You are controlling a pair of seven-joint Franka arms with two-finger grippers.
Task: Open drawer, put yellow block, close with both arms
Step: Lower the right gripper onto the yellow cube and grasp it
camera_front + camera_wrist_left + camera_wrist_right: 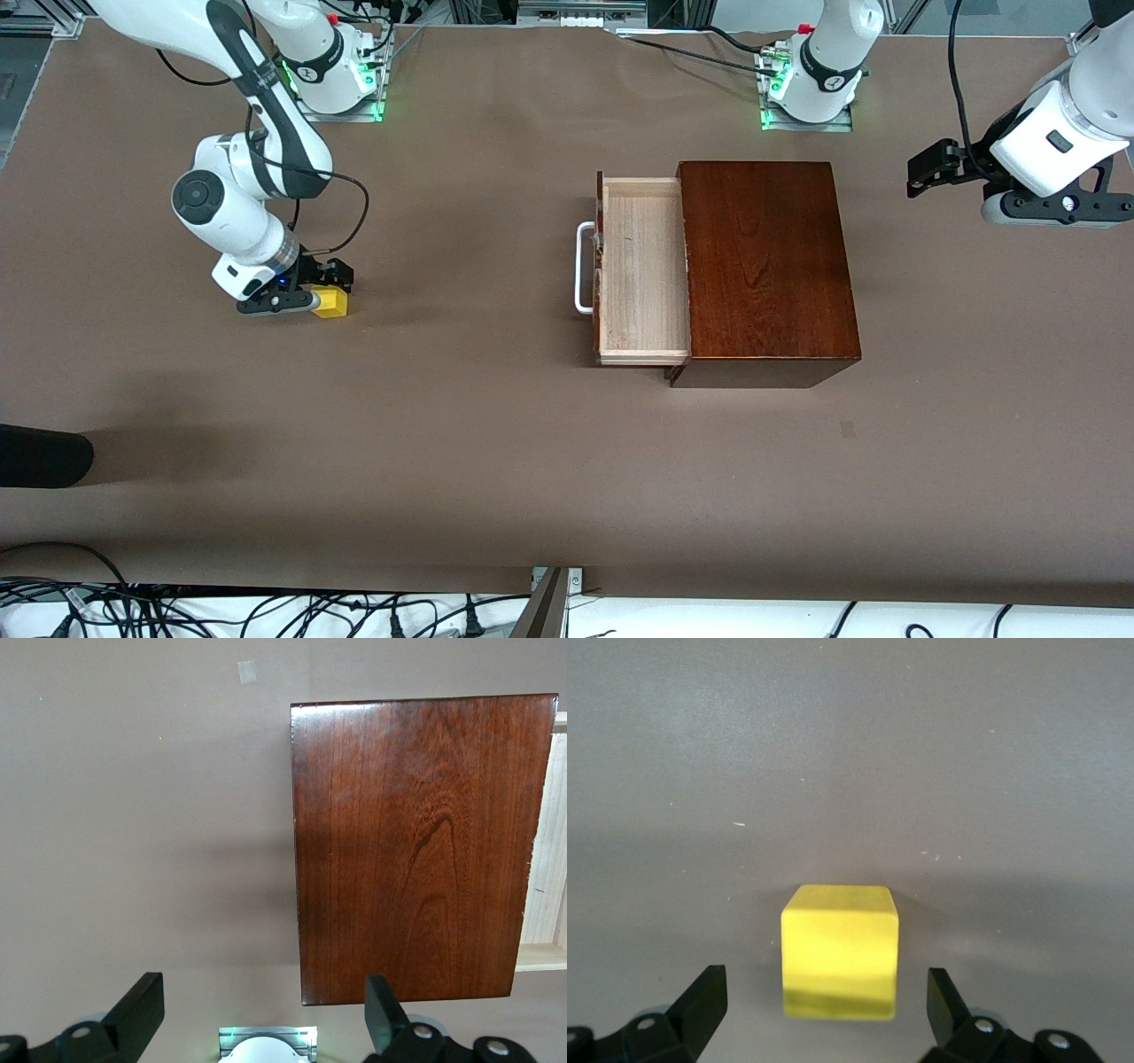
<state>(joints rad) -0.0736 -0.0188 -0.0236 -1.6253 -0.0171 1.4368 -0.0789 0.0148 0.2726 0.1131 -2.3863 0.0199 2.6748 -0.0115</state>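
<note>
The drawer (pixel 642 266) stands pulled out of the dark wooden box (pixel 766 266), its pale tray bare and its white handle (pixel 583 268) facing the right arm's end. The yellow block (pixel 332 302) rests on the table at that end. My right gripper (pixel 324 285) is just above it and open. In the right wrist view the block (pixel 840 952) sits below the spread fingers (pixel 700 1001) of the right gripper (pixel 825 983), touching neither. My left gripper (pixel 926 168) waits open in the air at the left arm's end, beside the box (pixel 416 850); nothing is between its fingers (pixel 263 992).
A dark rounded object (pixel 44 456) pokes in at the table's edge at the right arm's end, nearer the front camera. Cables (pixel 266 611) run along the near edge. The left arm's base (pixel 266 1045) shows in the left wrist view.
</note>
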